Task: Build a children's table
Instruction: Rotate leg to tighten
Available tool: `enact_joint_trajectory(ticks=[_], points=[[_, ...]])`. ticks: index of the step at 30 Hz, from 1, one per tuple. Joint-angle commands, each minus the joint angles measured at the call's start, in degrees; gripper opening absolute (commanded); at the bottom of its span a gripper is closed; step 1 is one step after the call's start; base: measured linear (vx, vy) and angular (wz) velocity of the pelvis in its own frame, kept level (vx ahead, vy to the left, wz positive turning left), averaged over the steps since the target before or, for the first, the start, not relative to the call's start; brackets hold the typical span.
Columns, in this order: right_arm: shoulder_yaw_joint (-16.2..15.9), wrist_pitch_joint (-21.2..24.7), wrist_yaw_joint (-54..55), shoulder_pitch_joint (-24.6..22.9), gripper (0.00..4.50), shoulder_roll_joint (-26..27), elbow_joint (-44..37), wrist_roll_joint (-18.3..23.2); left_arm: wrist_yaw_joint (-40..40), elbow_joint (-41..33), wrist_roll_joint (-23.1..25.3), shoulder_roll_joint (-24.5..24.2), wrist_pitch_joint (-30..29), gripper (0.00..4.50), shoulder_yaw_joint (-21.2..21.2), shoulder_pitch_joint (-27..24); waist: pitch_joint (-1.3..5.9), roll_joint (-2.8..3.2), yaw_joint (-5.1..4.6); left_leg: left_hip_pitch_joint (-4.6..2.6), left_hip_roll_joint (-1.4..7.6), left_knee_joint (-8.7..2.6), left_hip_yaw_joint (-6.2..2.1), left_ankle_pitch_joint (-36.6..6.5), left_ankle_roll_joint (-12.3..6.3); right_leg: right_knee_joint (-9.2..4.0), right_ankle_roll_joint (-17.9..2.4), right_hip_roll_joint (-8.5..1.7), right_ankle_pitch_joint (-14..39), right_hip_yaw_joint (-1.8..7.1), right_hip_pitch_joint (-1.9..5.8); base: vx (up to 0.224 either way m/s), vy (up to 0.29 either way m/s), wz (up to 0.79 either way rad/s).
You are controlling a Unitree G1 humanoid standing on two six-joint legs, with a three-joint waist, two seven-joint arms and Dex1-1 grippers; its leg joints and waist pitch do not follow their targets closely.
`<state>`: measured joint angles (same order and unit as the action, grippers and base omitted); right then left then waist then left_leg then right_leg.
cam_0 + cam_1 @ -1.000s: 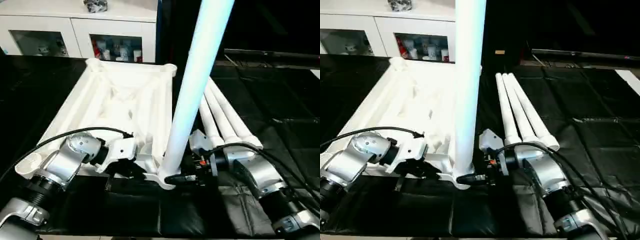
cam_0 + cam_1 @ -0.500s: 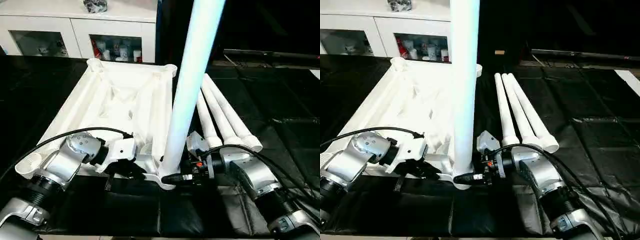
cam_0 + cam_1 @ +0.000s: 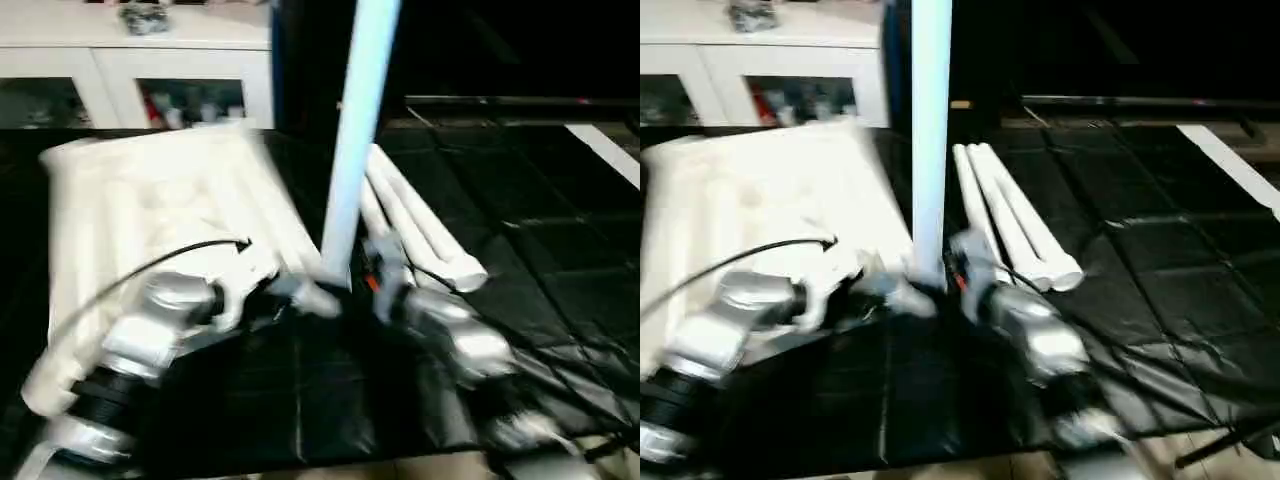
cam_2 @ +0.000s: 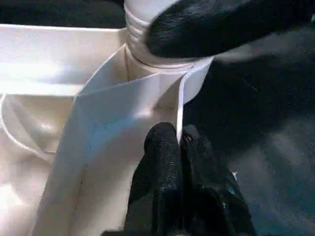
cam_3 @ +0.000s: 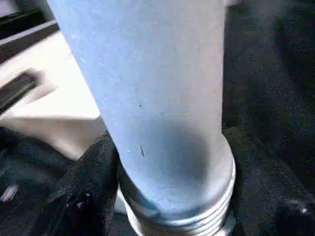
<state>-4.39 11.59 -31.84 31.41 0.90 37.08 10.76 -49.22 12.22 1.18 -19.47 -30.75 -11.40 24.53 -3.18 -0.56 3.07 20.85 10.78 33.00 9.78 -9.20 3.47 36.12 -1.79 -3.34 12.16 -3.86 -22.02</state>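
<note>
The white table top (image 3: 150, 210) lies ribbed underside up on the black-covered tabletop (image 3: 560, 250); one leg (image 3: 358, 130) stands upright at its near right corner socket (image 4: 162, 64); the left gripper (image 4: 178, 142) pinches the top's thin rim wall beside the socket; the right gripper's fingers (image 5: 88, 187) clasp the leg's threaded base; three spare legs (image 3: 1015, 225) lie alongside.

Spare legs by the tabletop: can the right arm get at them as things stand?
Probably not yet: the right pincer is clamped around the upright leg. The three spare legs lie unobstructed just beyond it.
</note>
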Motion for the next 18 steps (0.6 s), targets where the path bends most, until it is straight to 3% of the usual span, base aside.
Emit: enact_joint_trajectory(ticks=[1,5,6,8,12,16,18], points=[[-0.66,1.32,2.67,0.87,2.77,3.51,3.59,0.22,3.95,-4.01,-0.49,3.18,-1.77,0.00,-0.27,0.56,3.37,0.46,0.56,-0.51,2.33,-3.74,-0.99,-14.58,0.97,-5.51,-10.41,-5.02,15.10,3.20,2.13,0.000,0.000,0.00],[-0.68,0.70,2.45,0.94,2.77,3.63,4.39,-0.09,4.07,-4.06,-0.06,3.35,-0.91,0.00,-1.44,1.18,3.54,0.75,0.86,-0.34,2.38,-3.71,-0.92,-12.80,-0.06,-5.11,-10.57,-4.78,9.69,3.17,2.28,0.000,0.000,0.00],[-0.66,0.72,2.40,0.93,3.12,3.62,4.38,-0.05,4.05,-4.04,-0.06,3.34,-0.89,0.00,-1.45,1.20,3.55,0.72,0.85,-0.30,2.39,-3.76,-0.94,-12.70,-0.07,-5.03,-10.66,-4.76,9.11,3.14,2.34,0.000,0.000,0.00],[0.29,0.43,1.91,1.07,3.47,3.50,5.02,0.23,4.04,-4.00,0.17,3.14,-1.38,0.00,-1.69,1.49,3.47,0.79,0.80,-0.38,2.41,-3.82,-0.93,-13.59,0.04,-5.09,-10.75,-4.78,9.33,3.13,2.29,0.000,0.000,0.00],[1.08,-0.36,1.35,1.16,3.74,3.10,5.60,0.29,4.15,-3.66,0.47,2.26,-2.14,0.00,-1.65,1.74,3.30,1.05,0.77,-0.52,2.45,-3.98,-1.02,-16.13,0.67,-5.53,-10.26,-4.92,13.14,3.19,2.14,0.000,0.000,0.00],[0.76,-1.81,-1.32,-0.20,3.91,1.07,3.48,0.18,2.17,-1.50,0.86,0.22,0.14,0.00,-2.23,2.38,3.38,1.03,0.71,-0.49,2.43,-3.96,-1.02,-15.70,0.54,-5.36,-10.53,-4.87,11.43,3.22,2.17,0.000,0.000,0.00],[0.47,-2.27,-3.97,-1.09,4.34,-0.60,1.91,0.23,0.65,-0.25,0.79,-0.75,1.76,0.00,-2.51,2.78,3.49,0.99,0.97,-0.45,2.43,-3.91,-1.01,-14.92,0.27,-5.31,-10.18,-4.89,10.48,3.24,2.34,0.000,0.000,0.00]])
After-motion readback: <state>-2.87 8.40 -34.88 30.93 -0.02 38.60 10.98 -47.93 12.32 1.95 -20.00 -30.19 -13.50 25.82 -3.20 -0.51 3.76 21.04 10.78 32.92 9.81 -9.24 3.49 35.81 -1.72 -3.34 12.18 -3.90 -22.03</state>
